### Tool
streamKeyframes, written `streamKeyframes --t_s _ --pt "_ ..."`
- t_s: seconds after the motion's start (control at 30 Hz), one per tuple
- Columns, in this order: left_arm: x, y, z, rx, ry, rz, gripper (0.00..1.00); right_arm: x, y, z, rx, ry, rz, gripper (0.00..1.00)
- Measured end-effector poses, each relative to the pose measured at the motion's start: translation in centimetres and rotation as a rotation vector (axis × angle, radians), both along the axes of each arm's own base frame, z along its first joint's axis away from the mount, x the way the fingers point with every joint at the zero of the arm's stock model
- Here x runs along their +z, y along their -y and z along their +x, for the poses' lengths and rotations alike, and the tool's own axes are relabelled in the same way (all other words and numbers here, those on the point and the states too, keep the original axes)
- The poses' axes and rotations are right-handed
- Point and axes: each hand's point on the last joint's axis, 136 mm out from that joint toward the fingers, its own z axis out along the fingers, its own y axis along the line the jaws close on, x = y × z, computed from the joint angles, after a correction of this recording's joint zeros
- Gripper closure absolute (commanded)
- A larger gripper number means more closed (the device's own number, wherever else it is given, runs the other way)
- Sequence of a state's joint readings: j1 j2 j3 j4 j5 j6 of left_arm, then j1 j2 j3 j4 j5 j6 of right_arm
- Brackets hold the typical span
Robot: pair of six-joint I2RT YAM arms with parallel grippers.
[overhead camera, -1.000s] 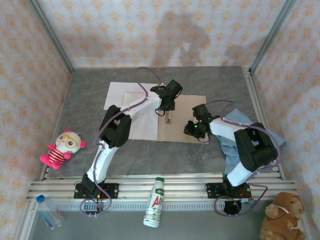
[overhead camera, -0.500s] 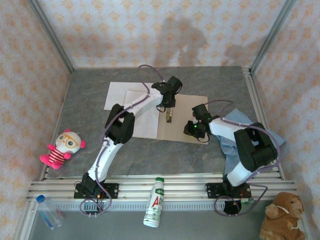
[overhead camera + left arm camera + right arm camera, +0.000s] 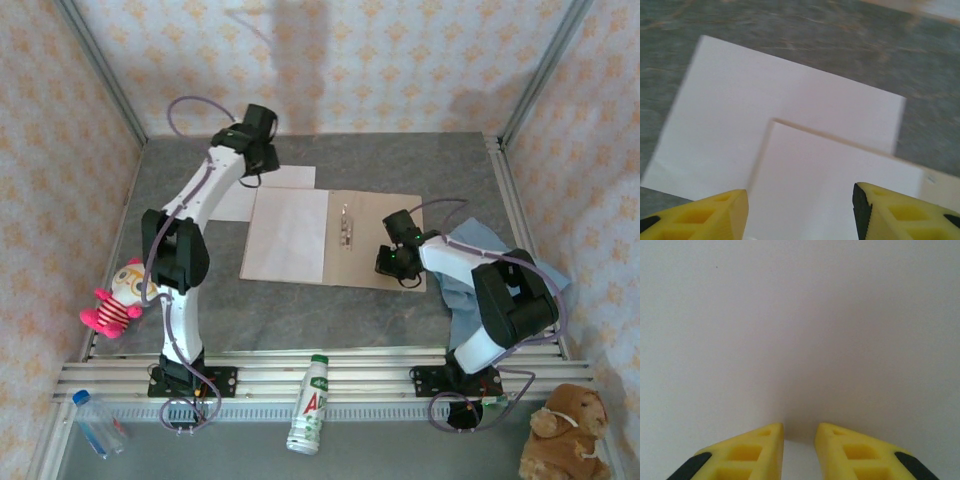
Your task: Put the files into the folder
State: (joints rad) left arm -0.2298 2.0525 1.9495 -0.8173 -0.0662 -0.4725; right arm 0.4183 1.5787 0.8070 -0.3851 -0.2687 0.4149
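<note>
Folder (image 3: 372, 266) open; sheet (image 3: 290, 235) inside (left half).

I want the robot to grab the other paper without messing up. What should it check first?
1. Left tool open: ok, its fingers are wide apart with nothing between them.
2. Left tool over the loose sheet: ok, the sheet lies right below it.
3. Loose sheet free to lift: not ok, a corner of the folder lies on top of it.
4. Folder open: ok, it lies flat with the filed sheet on its left half.
5. Right tool pinning the folder's right flap: cannot tell, it is at the flap but contact is unclear.
</note>
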Motion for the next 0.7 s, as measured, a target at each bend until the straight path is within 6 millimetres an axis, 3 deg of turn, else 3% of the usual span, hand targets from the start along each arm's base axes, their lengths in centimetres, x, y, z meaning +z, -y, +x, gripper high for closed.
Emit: streamKeyframes --t_s 0.17,0.37,0.47,0.7 --pt "-5.4 -4.7 1.3 0.084 -0.098 -0.026 0.42 0.1 1.1 -0.7 -0.014 -0.018 -0.048 0.73" --pt "-12.1 -6.3 1.7 0.109 -0.221 -0.09 0.44 0.8 1.8 -2.1 -0.016 -0.071 -0.072 0.69" --pt "-13.8 -6.6 1.6 0.124 -0.254 -0.129 0.44 2.5 1.3 -1.7 -0.011 -0.061 -0.047 0.69" --pt "-15.0 -7.9 1.2 0.163 -0.265 -0.168 0.45 7.3 -1.4 1.2 0.005 0.032 0.076 0.68"
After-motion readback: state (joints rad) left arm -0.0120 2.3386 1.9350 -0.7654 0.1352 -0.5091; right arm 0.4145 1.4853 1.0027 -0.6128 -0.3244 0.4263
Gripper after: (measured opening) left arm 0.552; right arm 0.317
